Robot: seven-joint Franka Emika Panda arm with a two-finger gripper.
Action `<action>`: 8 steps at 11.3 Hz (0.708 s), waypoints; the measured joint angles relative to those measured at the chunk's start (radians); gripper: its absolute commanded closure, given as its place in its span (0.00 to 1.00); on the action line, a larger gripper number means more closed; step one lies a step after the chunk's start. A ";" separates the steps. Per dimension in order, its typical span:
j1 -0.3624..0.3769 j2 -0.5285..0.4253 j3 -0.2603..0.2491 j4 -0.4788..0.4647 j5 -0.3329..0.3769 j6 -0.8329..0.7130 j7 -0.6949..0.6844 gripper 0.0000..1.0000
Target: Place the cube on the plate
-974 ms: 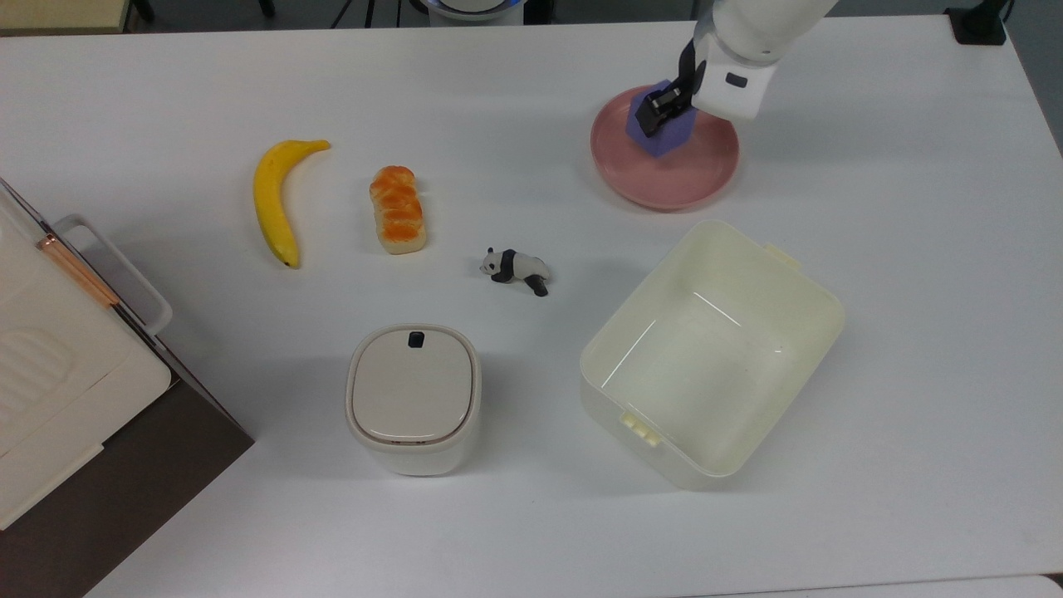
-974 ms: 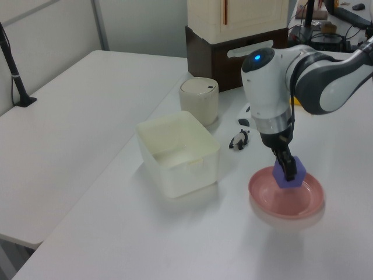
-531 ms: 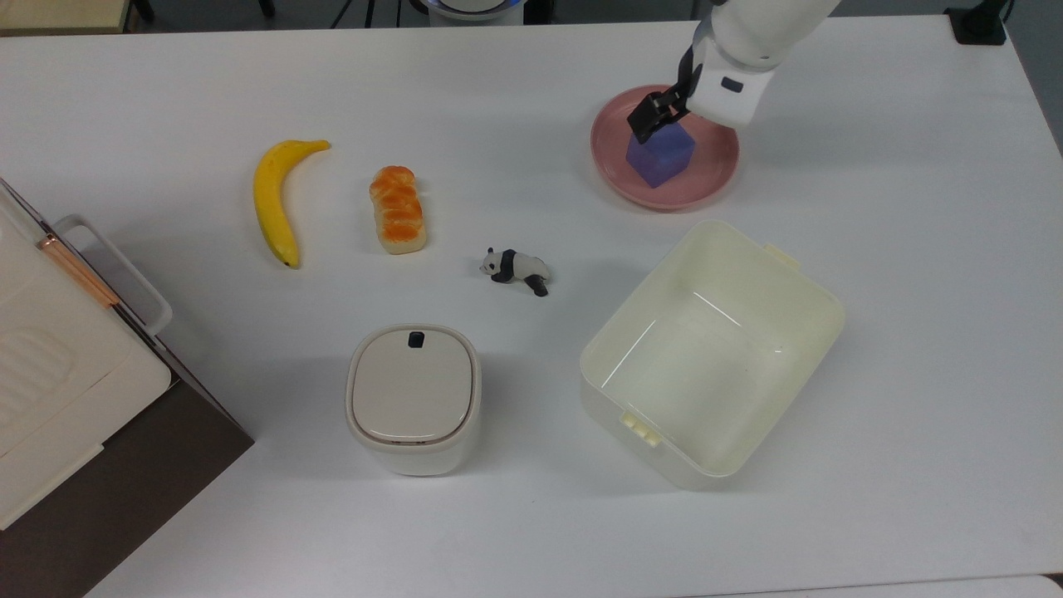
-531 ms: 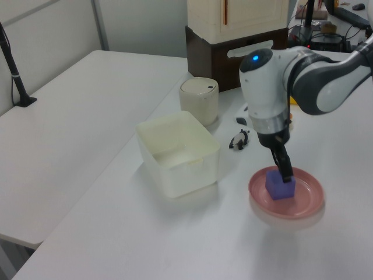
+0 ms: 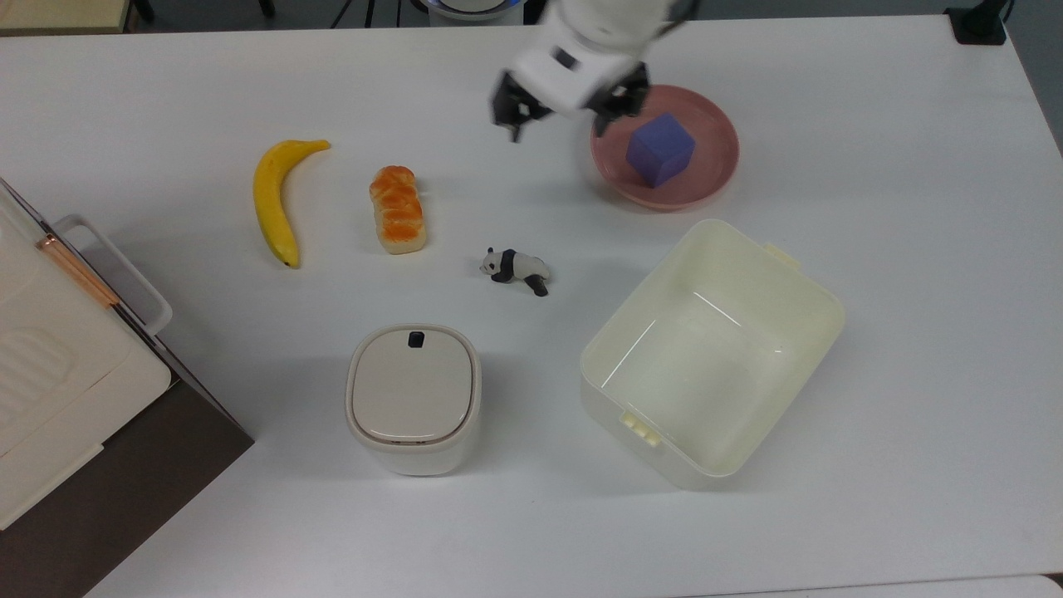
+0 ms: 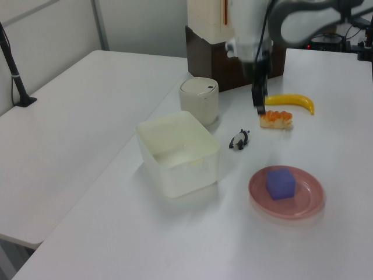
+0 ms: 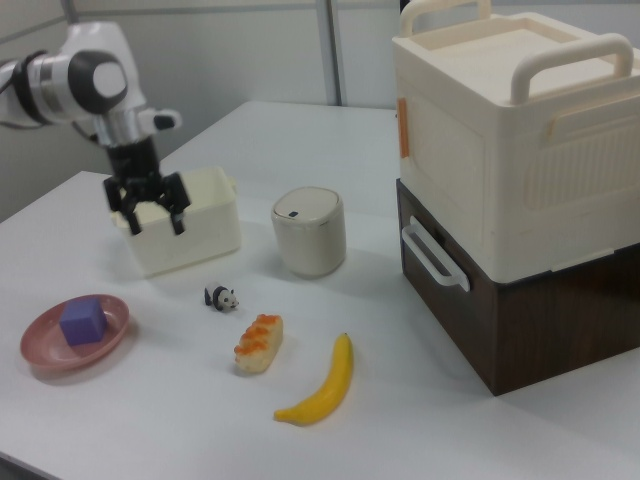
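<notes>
Jaws spread wide and empty, the cube point(image 5: 660, 149) resting on the plate point(image 5: 716, 178).

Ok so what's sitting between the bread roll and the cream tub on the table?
In the top view, the panda figurine lies on the table between the bread roll and the cream tub, touching neither.
</notes>
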 measured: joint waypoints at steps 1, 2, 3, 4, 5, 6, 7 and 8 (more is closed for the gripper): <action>0.000 -0.035 -0.050 0.005 0.000 -0.002 0.000 0.00; 0.000 -0.071 -0.098 0.006 0.005 -0.002 0.000 0.00; 0.000 -0.103 -0.141 0.008 0.028 -0.002 0.000 0.00; -0.001 -0.131 -0.176 0.012 0.060 -0.002 0.000 0.00; -0.002 -0.155 -0.198 0.014 0.077 -0.002 0.000 0.00; -0.002 -0.177 -0.214 0.015 0.082 -0.002 0.000 0.00; -0.002 -0.191 -0.225 0.015 0.083 -0.002 0.000 0.00; -0.002 -0.196 -0.233 0.015 0.083 -0.002 0.000 0.00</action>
